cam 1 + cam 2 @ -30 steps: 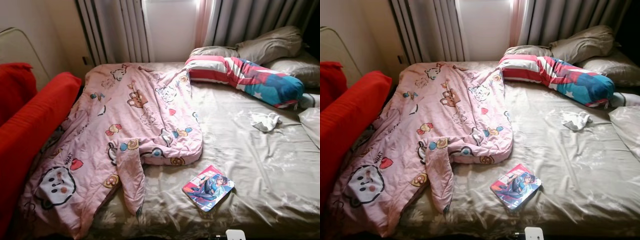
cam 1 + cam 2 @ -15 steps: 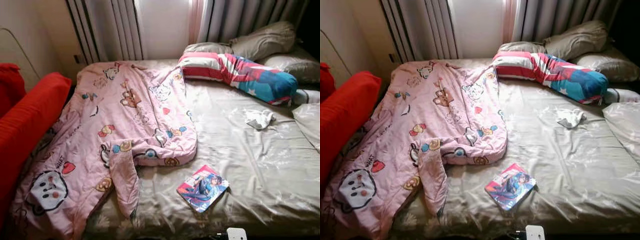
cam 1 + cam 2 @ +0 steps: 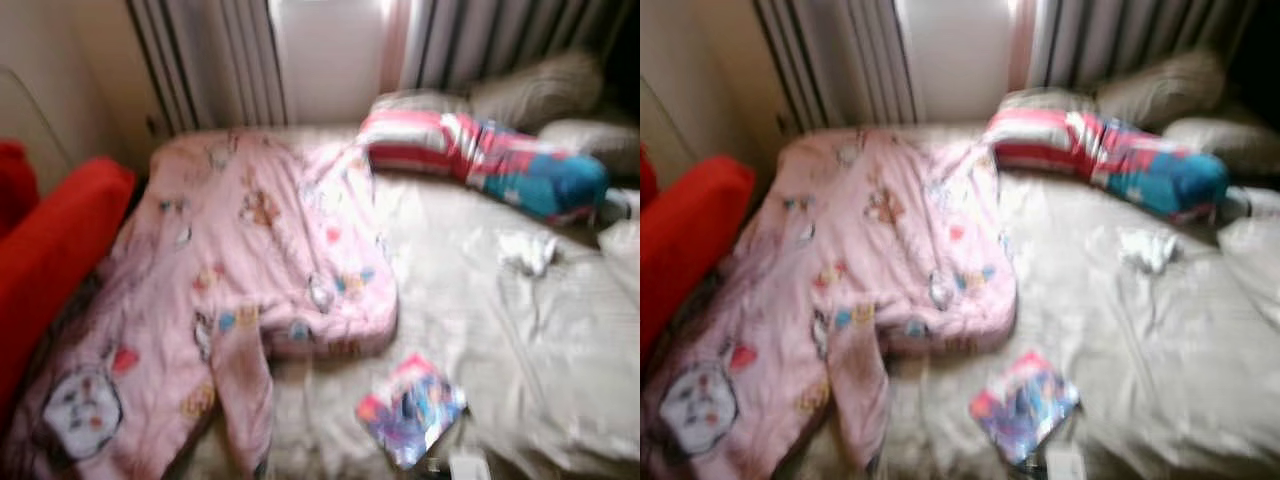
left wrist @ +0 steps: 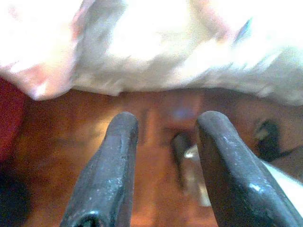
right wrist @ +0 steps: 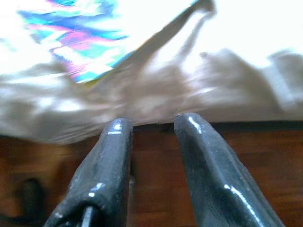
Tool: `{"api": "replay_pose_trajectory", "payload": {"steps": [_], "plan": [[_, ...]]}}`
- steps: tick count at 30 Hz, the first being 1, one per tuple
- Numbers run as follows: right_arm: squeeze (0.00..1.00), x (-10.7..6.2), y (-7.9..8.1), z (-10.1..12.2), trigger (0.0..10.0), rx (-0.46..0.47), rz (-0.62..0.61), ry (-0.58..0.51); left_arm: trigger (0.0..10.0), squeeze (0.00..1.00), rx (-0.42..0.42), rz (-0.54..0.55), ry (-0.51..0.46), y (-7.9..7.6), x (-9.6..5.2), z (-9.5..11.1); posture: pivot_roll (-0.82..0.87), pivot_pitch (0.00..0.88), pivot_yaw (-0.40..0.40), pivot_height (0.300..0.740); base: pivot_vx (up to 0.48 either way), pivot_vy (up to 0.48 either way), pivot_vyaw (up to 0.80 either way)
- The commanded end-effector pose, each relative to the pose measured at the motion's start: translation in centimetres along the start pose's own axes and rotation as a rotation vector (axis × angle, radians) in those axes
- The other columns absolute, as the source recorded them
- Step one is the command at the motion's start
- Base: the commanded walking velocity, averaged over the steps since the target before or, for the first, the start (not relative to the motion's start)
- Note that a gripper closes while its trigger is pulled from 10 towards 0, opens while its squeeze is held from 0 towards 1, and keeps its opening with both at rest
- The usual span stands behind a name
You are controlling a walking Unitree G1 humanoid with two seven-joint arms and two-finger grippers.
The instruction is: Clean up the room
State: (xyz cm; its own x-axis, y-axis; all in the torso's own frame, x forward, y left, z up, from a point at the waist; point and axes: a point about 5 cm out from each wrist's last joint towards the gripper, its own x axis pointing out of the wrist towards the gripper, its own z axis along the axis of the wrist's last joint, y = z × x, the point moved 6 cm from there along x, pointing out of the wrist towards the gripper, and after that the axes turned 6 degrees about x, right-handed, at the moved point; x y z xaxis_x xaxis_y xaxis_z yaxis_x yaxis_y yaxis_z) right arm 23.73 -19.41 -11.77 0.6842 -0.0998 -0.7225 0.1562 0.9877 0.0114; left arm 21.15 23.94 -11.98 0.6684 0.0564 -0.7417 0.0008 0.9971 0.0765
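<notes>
A pink cartoon-print blanket (image 3: pixel 240 270) lies crumpled over the left half of the bed (image 3: pixel 560 380), one corner hanging off the front edge. A colourful book (image 3: pixel 410 408) lies on the beige sheet near the front edge. A small white cloth (image 3: pixel 528 250) sits further back on the right. My left gripper (image 4: pixel 163 127) hangs open above the wooden floor below the bed's edge. My right gripper (image 5: pixel 152 125) is open too, low beside the bed, with the book (image 5: pixel 75 42) above it. Both eye views are blurred.
A striped red, white and blue bolster (image 3: pixel 480 160) and grey pillows (image 3: pixel 540 90) lie at the head of the bed. Red cushions (image 3: pixel 50 250) stand at the left. Curtains (image 3: pixel 210 60) and a window are behind. A white object (image 3: pixel 468 464) lies at the bed's front edge.
The camera has shifted a little and the picture has blurred; the bed's things keep their places.
</notes>
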Motion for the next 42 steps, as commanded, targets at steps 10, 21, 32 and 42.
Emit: {"api": "replay_pose_trajectory", "payload": {"steps": [10, 21, 32, 42], "plan": [[0.00, 0.4, 2.4, 3.7, 10.0, -0.003, 0.064, -0.137, 10.0, 0.00, 0.011, 0.038, 0.060, 1.4, -0.8, -2.3, -0.01, 0.152, 0.030, 0.740, 0.000, 0.000, 0.00], [0.00, -1.1, 4.9, 10.1, 10.0, -0.031, 0.170, -0.474, 10.0, 0.00, -0.002, 0.041, 0.046, 1.4, -0.9, -2.2, -0.02, 0.143, 0.026, 0.740, 0.000, 0.000, 0.00], [0.00, -2.6, 4.5, 11.8, 10.0, -0.016, 0.140, -0.616, 10.0, 0.00, -0.006, 0.037, 0.038, 1.2, -0.9, -2.2, -0.03, 0.111, 0.014, 0.740, 0.000, 0.000, 0.00], [0.00, -2.6, 4.9, 13.1, 10.0, -0.031, 0.147, -0.637, 10.0, 0.00, 0.003, 0.090, -0.004, 1.8, -1.0, -1.6, -0.02, 0.124, 0.005, 0.740, 0.000, 0.000, 0.00]]}}
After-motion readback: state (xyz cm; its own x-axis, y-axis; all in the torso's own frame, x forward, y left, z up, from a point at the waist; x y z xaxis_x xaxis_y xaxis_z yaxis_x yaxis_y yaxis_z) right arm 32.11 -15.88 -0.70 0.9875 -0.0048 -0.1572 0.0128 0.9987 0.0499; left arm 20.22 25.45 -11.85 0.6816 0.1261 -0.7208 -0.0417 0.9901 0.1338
